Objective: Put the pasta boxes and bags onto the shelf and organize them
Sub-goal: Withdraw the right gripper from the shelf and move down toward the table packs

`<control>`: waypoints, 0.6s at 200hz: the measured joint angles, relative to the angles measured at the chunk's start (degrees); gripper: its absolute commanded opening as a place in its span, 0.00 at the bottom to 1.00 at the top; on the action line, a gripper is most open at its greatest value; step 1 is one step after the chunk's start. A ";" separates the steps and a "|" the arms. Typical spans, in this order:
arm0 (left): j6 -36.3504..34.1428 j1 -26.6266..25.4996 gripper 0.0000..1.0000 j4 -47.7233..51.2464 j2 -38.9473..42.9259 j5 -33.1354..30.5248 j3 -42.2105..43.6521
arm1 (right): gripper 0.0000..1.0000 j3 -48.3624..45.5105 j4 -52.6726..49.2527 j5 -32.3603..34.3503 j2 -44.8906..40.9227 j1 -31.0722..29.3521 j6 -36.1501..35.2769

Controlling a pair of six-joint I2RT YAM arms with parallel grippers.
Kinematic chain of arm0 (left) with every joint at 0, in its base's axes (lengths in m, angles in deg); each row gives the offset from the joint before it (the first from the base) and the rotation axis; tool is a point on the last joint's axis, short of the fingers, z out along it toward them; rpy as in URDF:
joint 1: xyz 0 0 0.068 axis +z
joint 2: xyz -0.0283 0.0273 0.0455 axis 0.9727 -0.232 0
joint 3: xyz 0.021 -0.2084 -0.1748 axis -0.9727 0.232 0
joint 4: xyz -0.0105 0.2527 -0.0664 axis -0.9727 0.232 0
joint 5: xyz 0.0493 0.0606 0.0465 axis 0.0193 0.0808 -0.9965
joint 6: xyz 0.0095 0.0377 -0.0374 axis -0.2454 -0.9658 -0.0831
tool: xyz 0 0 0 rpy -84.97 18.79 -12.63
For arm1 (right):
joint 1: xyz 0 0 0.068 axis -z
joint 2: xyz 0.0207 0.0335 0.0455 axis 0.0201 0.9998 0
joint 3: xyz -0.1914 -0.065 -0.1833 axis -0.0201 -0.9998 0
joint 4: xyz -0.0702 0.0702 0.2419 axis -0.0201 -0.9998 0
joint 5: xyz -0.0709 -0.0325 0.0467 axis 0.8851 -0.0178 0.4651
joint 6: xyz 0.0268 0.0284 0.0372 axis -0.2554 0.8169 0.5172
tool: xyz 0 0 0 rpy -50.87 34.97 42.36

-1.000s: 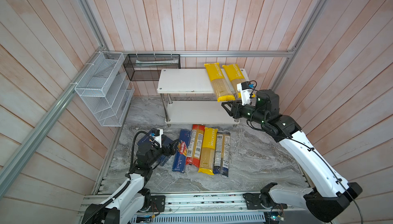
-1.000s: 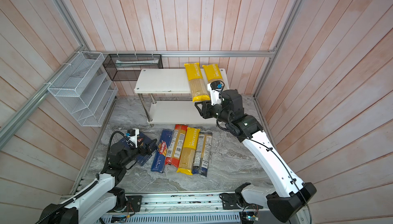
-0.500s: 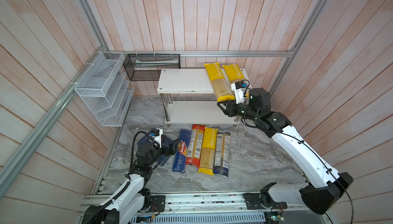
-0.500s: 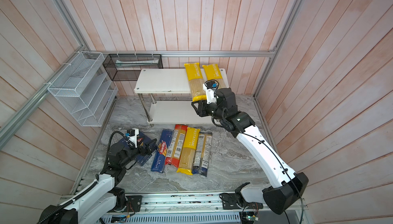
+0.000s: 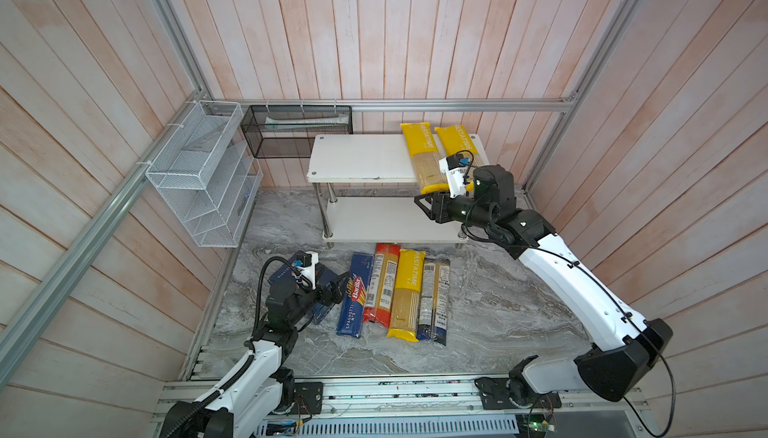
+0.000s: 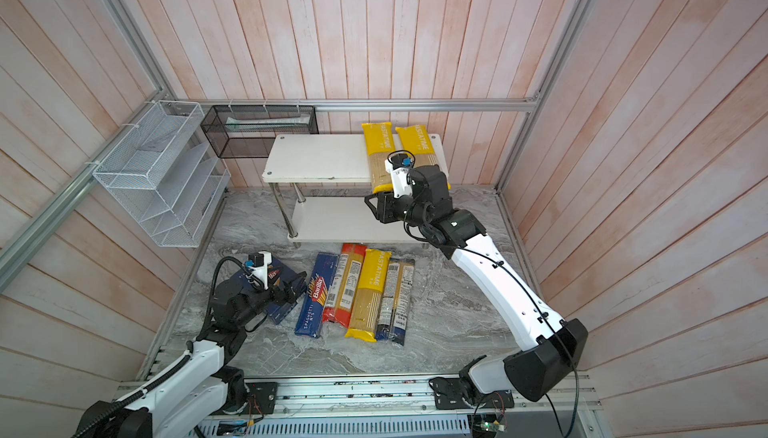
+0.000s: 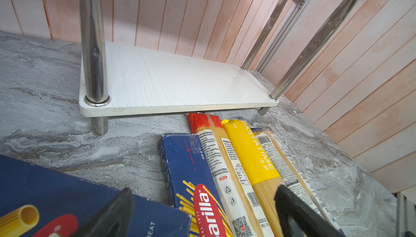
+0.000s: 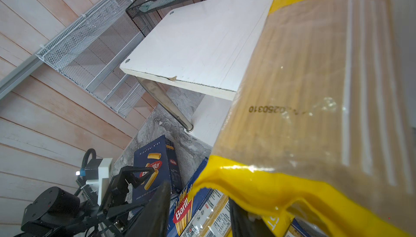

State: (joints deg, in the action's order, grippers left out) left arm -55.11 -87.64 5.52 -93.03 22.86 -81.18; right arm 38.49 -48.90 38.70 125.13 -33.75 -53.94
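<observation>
Right tool (image 5: 423,206) has shifted left under the overhanging long yellow plastic spaghetti bag (image 5: 419,153), jaws parted, empty; contents likely brittle, so grip mid-length.

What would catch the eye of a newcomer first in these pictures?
Two yellow PASTATIME bags lie side by side on the right end of the shelf's top board, one hanging over its front edge. On the marble floor before the shelf lies a row: a blue Barilla spaghetti box, a red-ended bag, a third yellow bag and a navy-ended bag. The right claw hangs open close to that overhanging end.
</observation>
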 measured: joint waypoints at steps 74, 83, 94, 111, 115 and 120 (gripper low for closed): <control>0.24 0.00 1.00 -0.04 1.53 0.24 1.11 | 0.47 -8.94 -2.21 6.36 -7.67 -9.49 0.87; 0.26 0.00 1.00 0.04 2.10 0.20 1.49 | 0.47 -11.98 -2.29 7.87 -10.16 -10.34 1.86; 0.26 -0.02 1.00 0.39 2.95 0.07 1.68 | 0.47 -15.74 -2.60 9.70 -13.00 -11.15 3.04; 0.28 -0.13 1.00 0.44 4.85 -0.17 2.05 | 0.47 -21.31 -2.97 12.46 -16.41 -11.87 5.38; 0.31 -0.17 1.00 0.44 5.35 -0.20 2.16 | 0.48 -22.58 -3.17 13.18 -17.05 -12.00 6.03; 0.31 -0.24 1.00 0.44 5.86 -0.20 2.25 | 0.48 -24.00 -3.26 13.97 -17.66 -12.13 6.62</control>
State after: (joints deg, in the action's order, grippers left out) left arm -54.81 -87.88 5.96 -87.17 22.67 -78.93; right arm 14.49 -52.16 52.67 107.47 -45.88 -47.32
